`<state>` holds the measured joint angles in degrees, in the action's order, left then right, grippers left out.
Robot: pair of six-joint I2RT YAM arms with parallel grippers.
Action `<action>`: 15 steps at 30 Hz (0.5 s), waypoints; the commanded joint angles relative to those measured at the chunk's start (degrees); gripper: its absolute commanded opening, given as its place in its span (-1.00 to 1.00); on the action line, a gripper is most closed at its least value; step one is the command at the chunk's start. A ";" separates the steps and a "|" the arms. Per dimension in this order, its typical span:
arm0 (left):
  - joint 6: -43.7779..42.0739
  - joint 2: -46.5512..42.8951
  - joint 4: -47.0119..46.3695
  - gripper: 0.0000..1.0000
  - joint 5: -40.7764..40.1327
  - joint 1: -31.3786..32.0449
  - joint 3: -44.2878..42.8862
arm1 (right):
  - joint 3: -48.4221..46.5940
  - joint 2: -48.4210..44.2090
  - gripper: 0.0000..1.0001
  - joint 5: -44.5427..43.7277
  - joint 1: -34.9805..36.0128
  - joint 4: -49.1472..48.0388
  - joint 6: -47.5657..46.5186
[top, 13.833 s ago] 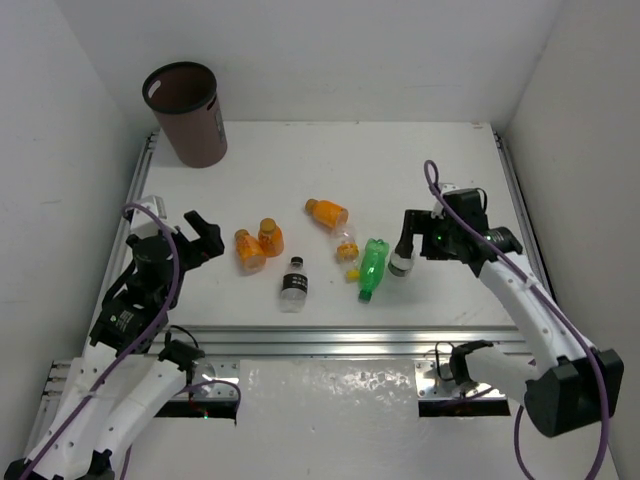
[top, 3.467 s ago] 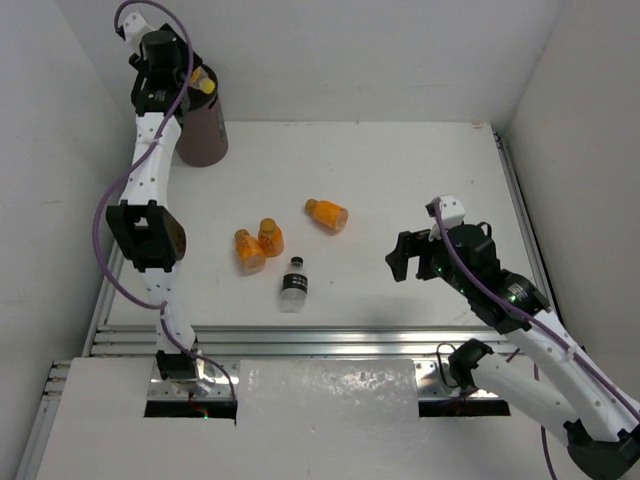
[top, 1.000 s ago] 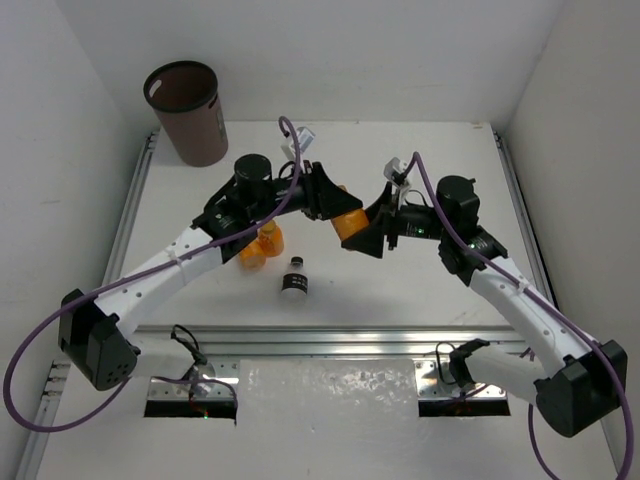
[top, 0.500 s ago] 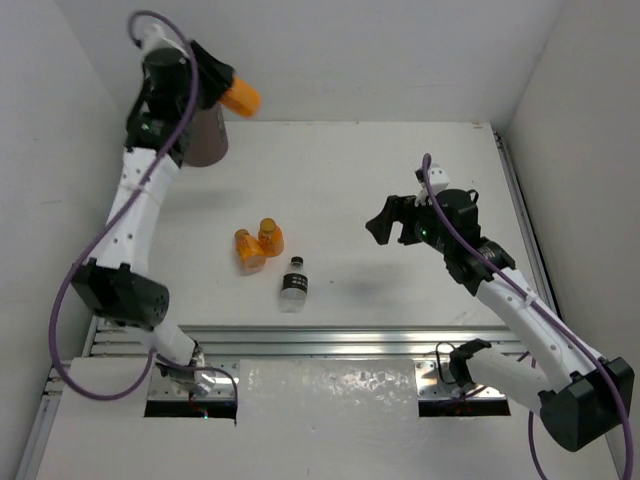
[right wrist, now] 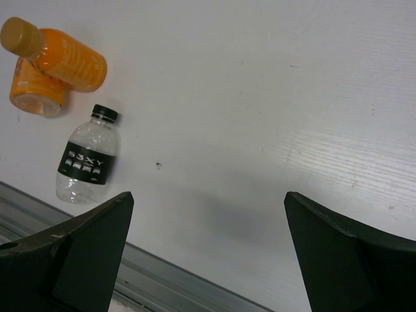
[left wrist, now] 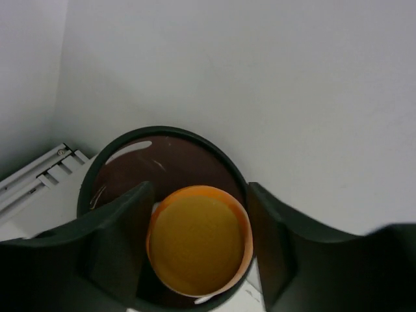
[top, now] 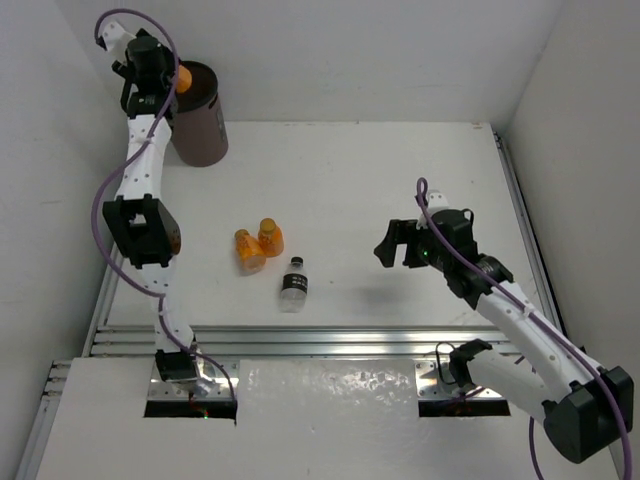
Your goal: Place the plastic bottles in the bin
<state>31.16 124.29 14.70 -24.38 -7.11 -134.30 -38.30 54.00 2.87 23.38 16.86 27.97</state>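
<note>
I am at the drop step. My left pincer (left wrist: 198,195) grips an orange bottle (left wrist: 198,250) by its sides, directly above the mouth of the bin (left wrist: 170,156). I judge that the next move needs only that the fingers open, though the bottle hangs a little toward one rim of the bin. My right pincer (right wrist: 208,201) is spread wide and holds nothing, well apart from the bin.

Far from the bin, on the worktop (right wrist: 273,97), lie a second orange bottle (right wrist: 68,58), a third orange bottle (right wrist: 36,91) touching it, and a clear bottle (right wrist: 84,166) just beside them.

The left wrist view looks down into the bin past the bottle. The top view shows both arms, and the bin from outside with part of its inside.
</note>
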 commanded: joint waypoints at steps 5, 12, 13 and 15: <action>-4.00 2.98 -17.24 0.99 1.25 -1.41 -4.48 | 2.27 -1.53 0.98 5.64 0.00 -3.06 0.77; -0.23 -8.74 -4.79 0.99 4.77 -1.85 -4.68 | -0.09 10.06 0.98 8.29 6.32 -10.17 7.00; 0.91 -15.76 -1.29 0.99 8.35 -1.85 1.52 | -2.80 13.73 0.98 4.81 9.90 -11.31 11.54; 1.62 -23.88 1.46 0.99 12.84 -1.59 10.24 | -6.24 17.88 0.98 -0.39 13.69 -11.41 14.37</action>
<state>30.50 117.71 11.51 -18.50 -8.36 -130.47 -38.17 67.55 7.49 32.03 11.00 34.85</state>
